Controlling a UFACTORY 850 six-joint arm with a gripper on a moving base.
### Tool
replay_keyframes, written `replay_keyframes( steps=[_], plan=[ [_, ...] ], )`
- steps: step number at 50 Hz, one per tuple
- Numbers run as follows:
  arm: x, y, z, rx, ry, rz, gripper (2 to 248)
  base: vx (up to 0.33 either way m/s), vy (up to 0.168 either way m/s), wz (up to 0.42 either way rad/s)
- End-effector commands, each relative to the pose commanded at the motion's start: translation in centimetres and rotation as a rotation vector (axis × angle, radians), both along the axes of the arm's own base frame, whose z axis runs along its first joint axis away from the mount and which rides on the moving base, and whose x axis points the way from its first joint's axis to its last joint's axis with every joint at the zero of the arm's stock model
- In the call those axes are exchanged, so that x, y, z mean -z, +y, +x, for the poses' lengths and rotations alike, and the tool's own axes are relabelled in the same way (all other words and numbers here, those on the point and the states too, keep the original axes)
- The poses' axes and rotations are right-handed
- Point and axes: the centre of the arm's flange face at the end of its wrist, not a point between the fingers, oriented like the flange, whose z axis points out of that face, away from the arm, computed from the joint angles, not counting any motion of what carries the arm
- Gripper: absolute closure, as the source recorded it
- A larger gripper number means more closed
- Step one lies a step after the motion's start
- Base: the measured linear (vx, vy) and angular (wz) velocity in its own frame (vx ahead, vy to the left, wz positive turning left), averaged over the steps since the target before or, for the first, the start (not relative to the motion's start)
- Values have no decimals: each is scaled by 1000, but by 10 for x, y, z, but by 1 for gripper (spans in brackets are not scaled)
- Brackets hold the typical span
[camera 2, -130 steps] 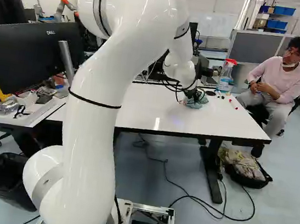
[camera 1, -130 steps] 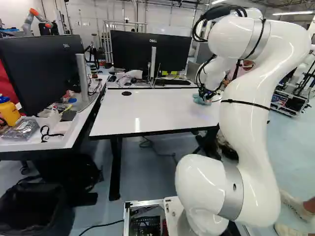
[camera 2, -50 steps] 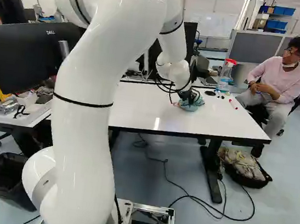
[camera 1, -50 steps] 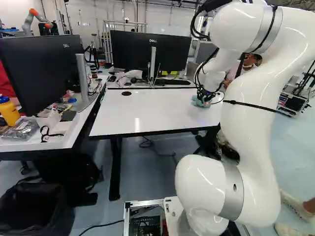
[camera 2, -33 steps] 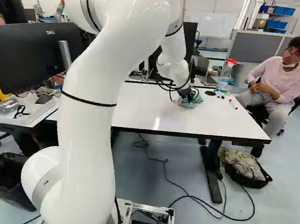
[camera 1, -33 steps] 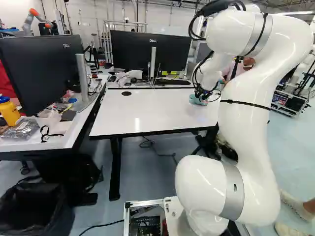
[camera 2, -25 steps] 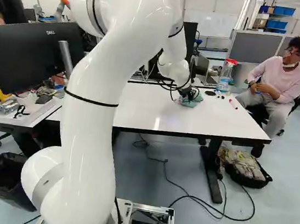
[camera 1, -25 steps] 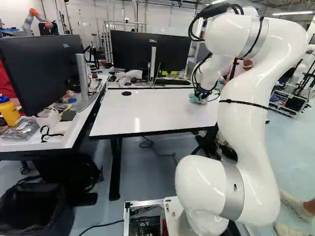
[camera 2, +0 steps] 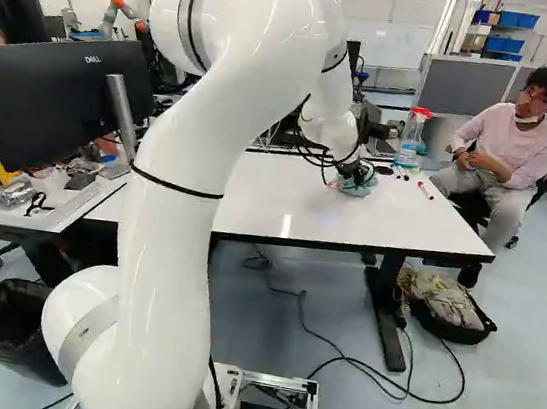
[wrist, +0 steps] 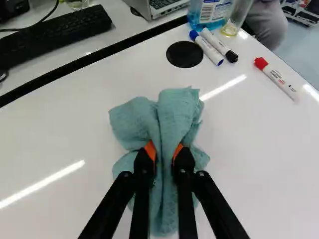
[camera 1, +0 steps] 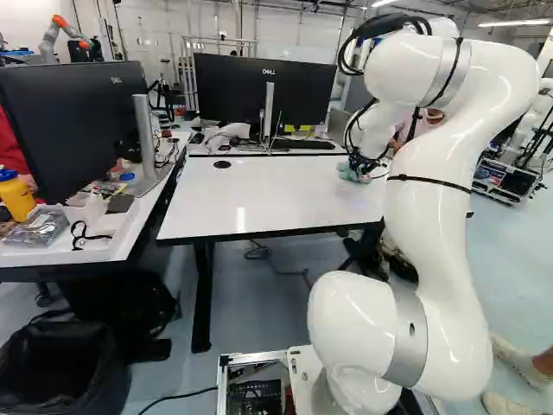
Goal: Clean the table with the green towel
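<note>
Over the right part of the white table (camera 1: 268, 194) in the left base view is my gripper (camera 1: 365, 169), low at the tabletop. The wrist view shows the gripper (wrist: 164, 152) shut on the green towel (wrist: 180, 110), a bunched fold pinched between its orange pads. The towel's loose ends spread around the fingers on the white surface. In the right base view the towel (camera 2: 356, 188) lies under the gripper, near the table's far right part.
Blue (wrist: 207, 48) and black markers (wrist: 219, 45) and a red marker (wrist: 276, 79) lie beside a round black cap (wrist: 184, 54). A spray bottle (camera 2: 412, 138), laptop (wrist: 159, 6) and keyboard (wrist: 55, 36) stand beyond. A person sits by the table's right end. Another robot is far back.
The arm first brought the gripper and held towel nearer the base and slightly left, then moved them back away and to the right across the table. The base has stayed put.
</note>
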Motion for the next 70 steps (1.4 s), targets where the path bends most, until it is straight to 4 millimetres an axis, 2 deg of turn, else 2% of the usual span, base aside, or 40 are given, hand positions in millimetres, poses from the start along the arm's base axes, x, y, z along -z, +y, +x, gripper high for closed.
replay_keyframes(
  steps=[10,28,42,70],
  plan=[
    [-1,-5,-17,18,9,5,195,0,0,0],
    [-4,1,-49,35,30,16,195,0,0,0],
    [-7,2,-50,34,27,14,195,0,0,0],
    [-42,6,-58,34,-15,-8,195,0,0,0]
  ],
)
